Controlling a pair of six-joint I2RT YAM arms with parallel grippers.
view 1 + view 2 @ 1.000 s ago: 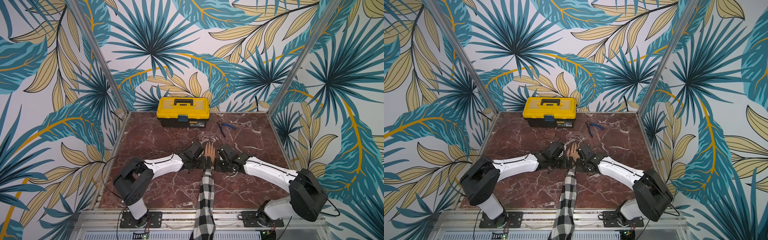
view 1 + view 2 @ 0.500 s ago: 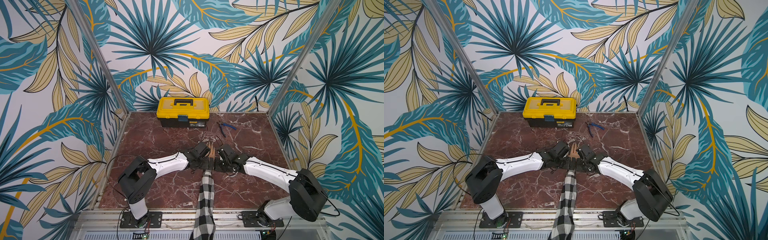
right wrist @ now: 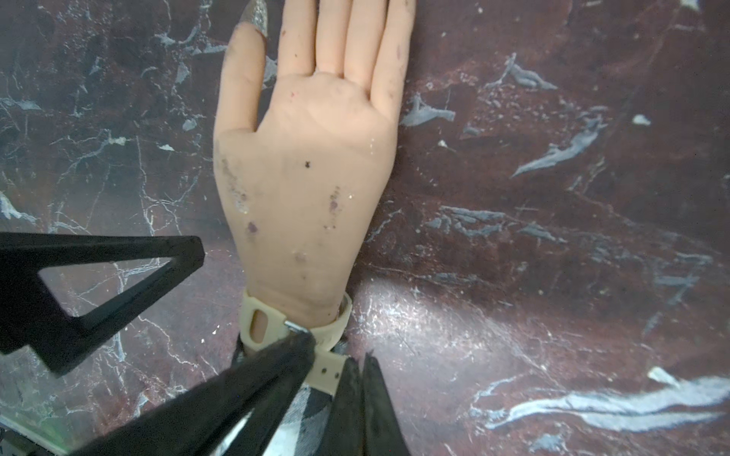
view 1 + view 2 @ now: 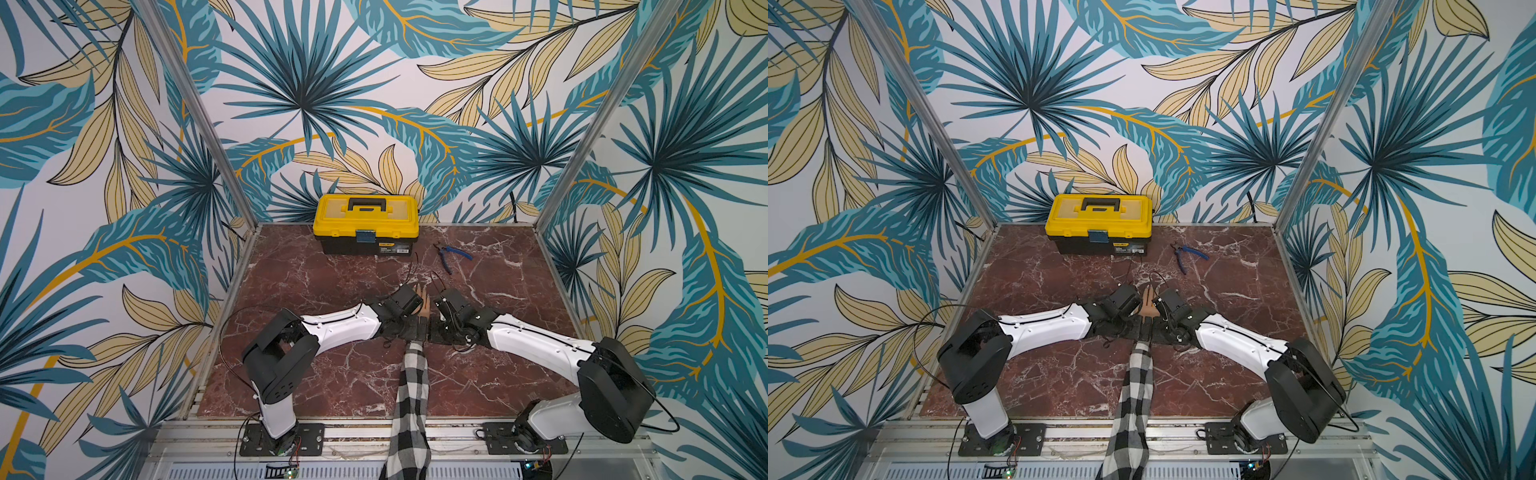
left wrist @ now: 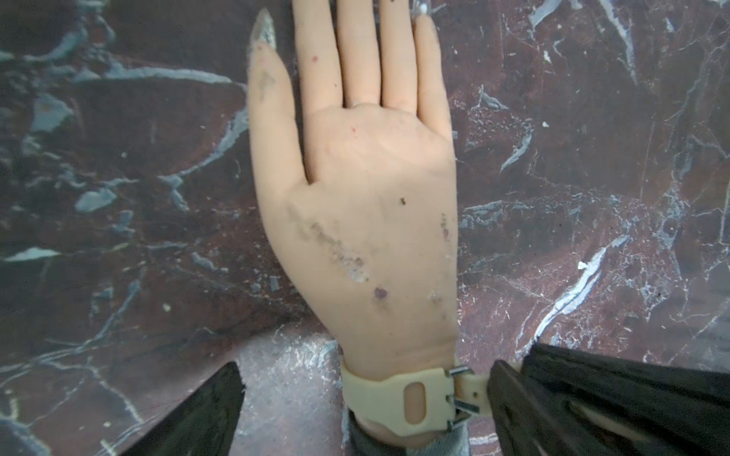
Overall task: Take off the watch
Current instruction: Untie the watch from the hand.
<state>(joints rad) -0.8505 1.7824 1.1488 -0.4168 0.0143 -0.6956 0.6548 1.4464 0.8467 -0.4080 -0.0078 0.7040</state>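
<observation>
A mannequin hand (image 5: pixel 367 217) lies palm up on the marble table. The watch (image 5: pixel 399 398) is a cream strap with a metal buckle around its wrist; its case is hidden. My left gripper (image 5: pixel 365 369) is open and straddles the wrist, one finger on each side. In the right wrist view one left finger (image 3: pixel 98 276) stands beside the wrist and the other reaches the buckle. My right gripper (image 3: pixel 361 355) is shut, its fingers lying against the strap's free end (image 3: pixel 326 371). I cannot tell whether that end is pinched. Both grippers meet over the wrist in a top view: left gripper (image 4: pixel 415 330), right gripper (image 4: pixel 434 332).
A yellow toolbox (image 4: pixel 365 222) stands at the back of the table. Blue-handled pliers (image 4: pixel 453 255) lie to its right. The arm's checked sleeve (image 4: pixel 409 399) runs from the wrist over the front edge. Patterned walls and metal posts close in three sides.
My left arm has swung right, from beside the hand to over the wrist, staying open. The right arm and the hand have not moved.
</observation>
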